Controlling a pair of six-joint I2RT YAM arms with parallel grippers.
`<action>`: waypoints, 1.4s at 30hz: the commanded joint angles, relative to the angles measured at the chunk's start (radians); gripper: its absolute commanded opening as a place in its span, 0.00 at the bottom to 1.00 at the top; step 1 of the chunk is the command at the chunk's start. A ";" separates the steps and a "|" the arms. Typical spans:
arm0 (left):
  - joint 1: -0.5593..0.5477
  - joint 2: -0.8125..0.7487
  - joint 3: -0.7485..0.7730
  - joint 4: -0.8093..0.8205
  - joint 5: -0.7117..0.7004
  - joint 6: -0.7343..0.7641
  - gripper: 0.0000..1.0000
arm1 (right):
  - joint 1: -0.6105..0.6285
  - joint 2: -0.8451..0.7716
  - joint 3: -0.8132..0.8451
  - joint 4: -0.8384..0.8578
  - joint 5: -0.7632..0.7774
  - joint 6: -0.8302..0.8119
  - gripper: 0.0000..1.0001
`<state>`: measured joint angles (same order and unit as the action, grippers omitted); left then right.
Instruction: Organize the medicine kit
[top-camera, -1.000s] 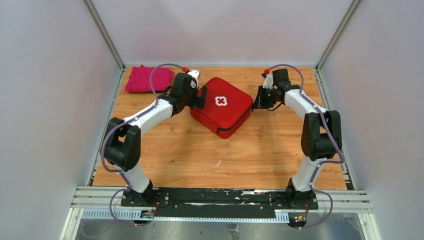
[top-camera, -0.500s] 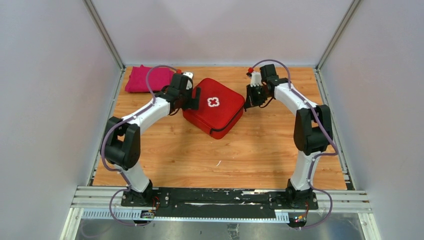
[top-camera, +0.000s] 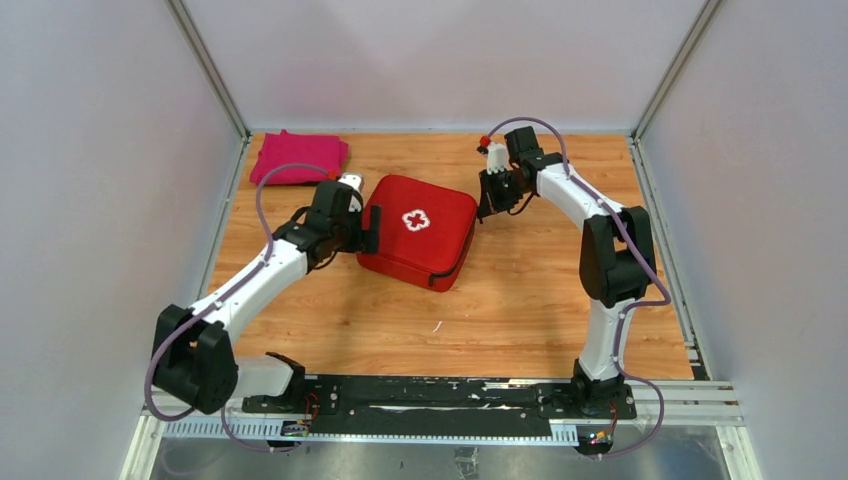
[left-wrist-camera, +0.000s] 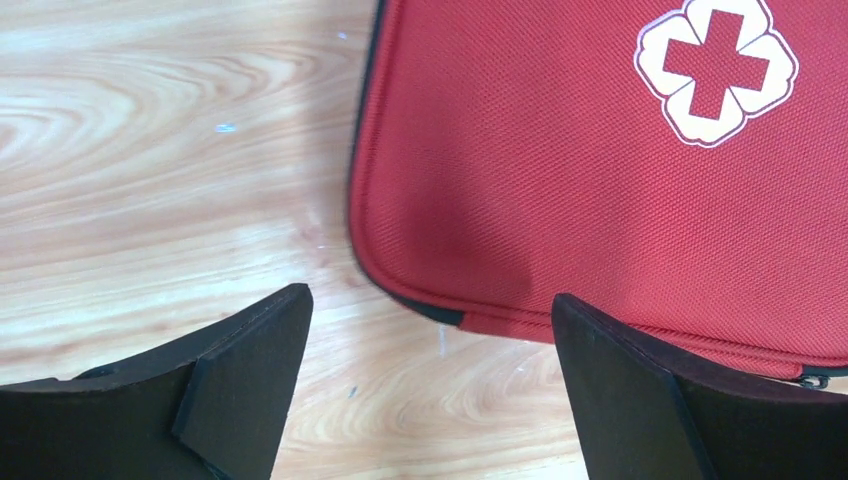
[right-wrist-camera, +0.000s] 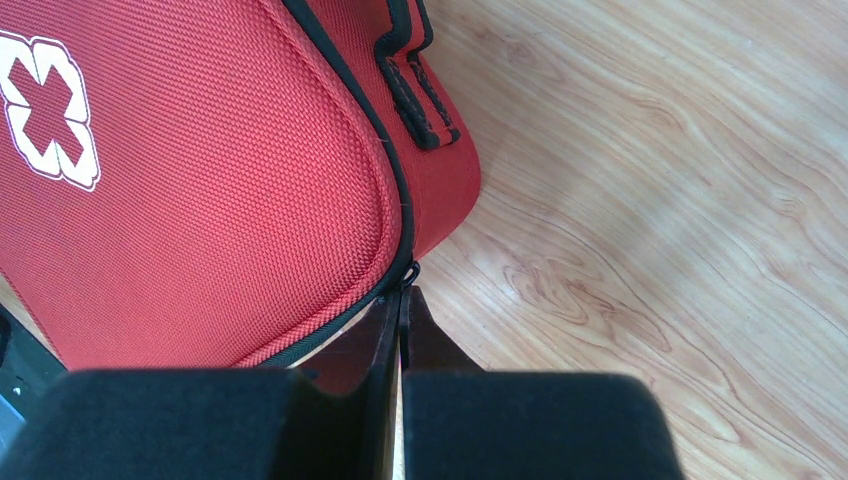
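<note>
FIRST-AID CASE, ZIPPED, BETWEEN TWO ARMS. The medicine kit (top-camera: 418, 232) lies flat on the tabletop (top-camera: 520, 300), lid up. It sits just ahead of the L claw (top-camera: 373, 229) and right at the tips of the R claw (right-wrist-camera: 402, 305).

The L claw stands released, jaws wide. We see the case's corner framed beyond the gap, not touched. The R claw is clenched, tips pressed together at the zip line (right-wrist-camera: 392, 215) by a rounded corner. Whether it nips a zip pull, we cannot tell.

Progress, as we read it: the case is shut and the zip appears drawn along the edges we can see. No loose supplies lie near either claw. The only other item is a folded pink cloth (top-camera: 298, 158), well apart, beyond the L claw. So either packing is done w/ only squaring-up left, or opening has not begun; the pics don't settle which.

The kit is rounded-square, in red woven fabric w/ black piping. A white cross badge (top-camera: 416, 220) marks the lid, and a short carry strap (right-wrist-camera: 412, 95) sits on the side wall ahead of the R claw. We see no tear or bulge.
</note>
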<state>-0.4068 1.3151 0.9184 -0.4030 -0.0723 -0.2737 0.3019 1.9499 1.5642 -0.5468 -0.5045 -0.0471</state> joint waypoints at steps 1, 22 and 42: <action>-0.030 -0.093 0.022 -0.052 -0.178 0.024 0.96 | 0.022 0.018 -0.009 -0.060 0.006 -0.017 0.00; -0.564 0.289 0.324 -0.020 -0.287 0.221 0.91 | 0.023 0.011 -0.032 -0.080 0.012 -0.018 0.00; -0.598 0.444 0.331 -0.041 -0.378 0.186 0.80 | 0.022 -0.003 -0.027 -0.131 0.112 0.005 0.00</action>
<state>-0.9974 1.7390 1.2621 -0.4229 -0.3908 -0.0811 0.3038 1.9480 1.5604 -0.5495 -0.4759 -0.0486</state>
